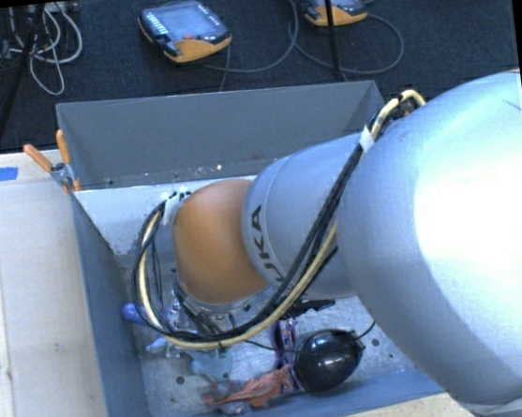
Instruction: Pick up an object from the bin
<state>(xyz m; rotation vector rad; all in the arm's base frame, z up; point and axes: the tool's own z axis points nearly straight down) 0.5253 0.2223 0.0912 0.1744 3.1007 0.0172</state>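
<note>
Pale-blue piece (207, 360) is spotted on the bin (119, 362) floor, left of middle and toward the near wall. It is the thing closest to the gripper (199, 335). The gripper is set low in the bin and is masked from above by the orange cover (210, 242) and the looped cables (145, 264). How far it is opened cannot be told, and nothing is seen held in it.

The relation to be watched is this: the piece lies just on the near-wall side of the gripper, very close. Whether the two are touching cannot be made out. Its long axis cannot be read either, since part of it is hidden under the wrist.

Further out, a small blue thing (130, 313) is seen by the left wall. A grey lump (223, 401) and an orange-red scrap (268, 384) are laid along the near wall. A black rounded thing (327, 360) sits just right of them, with a dark purple item (286, 334) just behind it. The arm (318, 215) is stretched in from the right.

The pick is judged not yet made, as nothing is seen lifted clear of the floor. A small shift toward the near wall would probably be needed before any closing. The scrap and lump are near enough that they could be caught along with the piece.
</note>
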